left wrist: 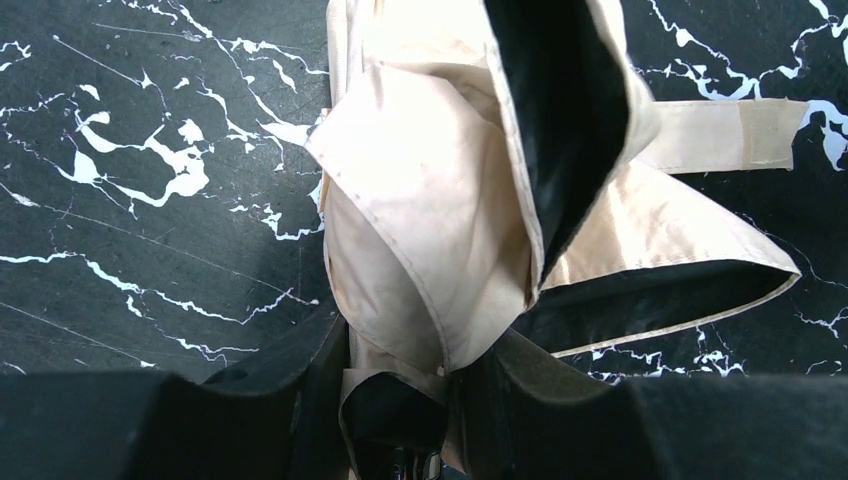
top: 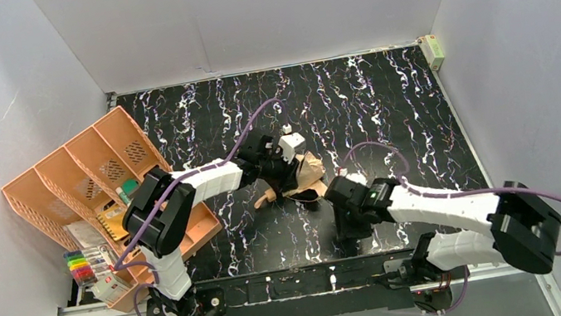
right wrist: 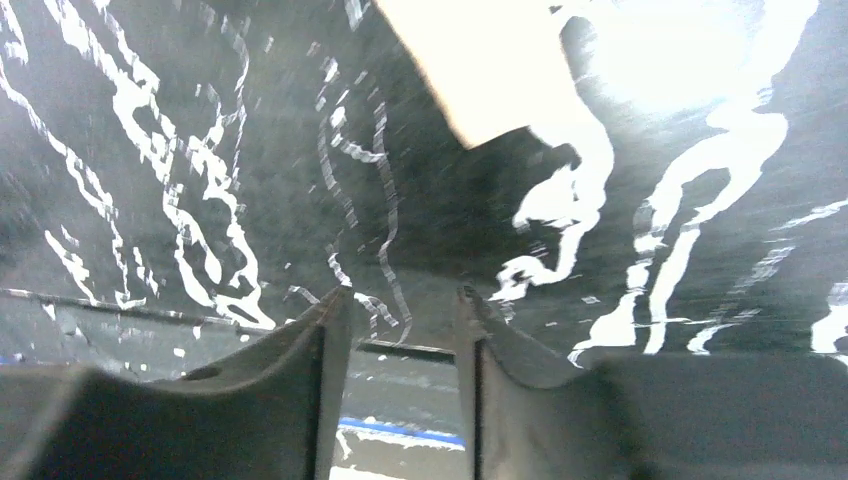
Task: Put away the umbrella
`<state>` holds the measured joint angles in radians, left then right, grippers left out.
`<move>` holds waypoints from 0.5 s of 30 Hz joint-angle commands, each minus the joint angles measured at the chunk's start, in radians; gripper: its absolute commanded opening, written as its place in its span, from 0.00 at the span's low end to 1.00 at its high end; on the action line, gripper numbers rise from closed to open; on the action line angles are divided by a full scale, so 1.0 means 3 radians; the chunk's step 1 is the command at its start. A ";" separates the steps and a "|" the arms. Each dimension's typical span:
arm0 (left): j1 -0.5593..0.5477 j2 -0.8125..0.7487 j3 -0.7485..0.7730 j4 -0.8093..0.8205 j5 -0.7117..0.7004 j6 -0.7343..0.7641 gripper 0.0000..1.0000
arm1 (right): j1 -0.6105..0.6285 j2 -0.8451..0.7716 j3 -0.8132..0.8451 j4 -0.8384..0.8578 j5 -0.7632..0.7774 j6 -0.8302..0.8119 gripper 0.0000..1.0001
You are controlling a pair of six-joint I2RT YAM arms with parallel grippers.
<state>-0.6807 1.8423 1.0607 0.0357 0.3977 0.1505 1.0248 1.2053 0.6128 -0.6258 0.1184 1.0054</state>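
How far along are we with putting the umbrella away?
Done: the umbrella is collapsed, its canopy in loose folds. In hand: the left gripper is shut on the fabric, while the right gripper is open above the table, holding nothing. Left: the strap sticks out unwrapped, and the umbrella lies on the table, not stowed anywhere.

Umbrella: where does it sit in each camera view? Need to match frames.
Top external: tan-and-black folding umbrella mid-frame, under the left tool.
Left wrist: umbrella fills centre, pinched by that tool.
Right wrist: blurred tan corner, top centre, probably umbrella.
Shared landmark: black white-veined marble tabletop.
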 commanded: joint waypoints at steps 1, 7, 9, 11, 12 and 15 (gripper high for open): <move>0.0055 0.0003 -0.0197 -0.0459 -0.0298 0.0129 0.00 | -0.0518 -0.0226 0.0166 -0.0312 0.0377 -0.0299 0.57; 0.0055 -0.0008 -0.0207 -0.0452 -0.0298 0.0133 0.00 | -0.0830 0.0277 0.0487 -0.0209 0.0480 -0.0528 0.75; 0.0055 -0.0010 -0.0204 -0.0451 -0.0292 0.0127 0.00 | -0.0859 0.0516 0.0643 -0.0212 0.0510 -0.0597 0.77; 0.0058 -0.0020 -0.0203 -0.0451 -0.0279 0.0132 0.00 | -0.0865 0.0641 0.0717 -0.0153 0.0504 -0.0672 0.78; 0.0058 -0.0022 -0.0204 -0.0450 -0.0278 0.0137 0.00 | -0.0871 0.0697 0.0744 -0.0105 0.0487 -0.0707 0.78; 0.0055 -0.0018 -0.0189 -0.0462 -0.0282 0.0157 0.00 | -0.0888 0.0839 0.0788 -0.0037 0.0442 -0.0768 0.77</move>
<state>-0.6769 1.8282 1.0424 0.0444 0.3950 0.1646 0.7666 1.4227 0.8017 -0.6605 0.2352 0.8249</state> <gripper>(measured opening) 0.329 0.783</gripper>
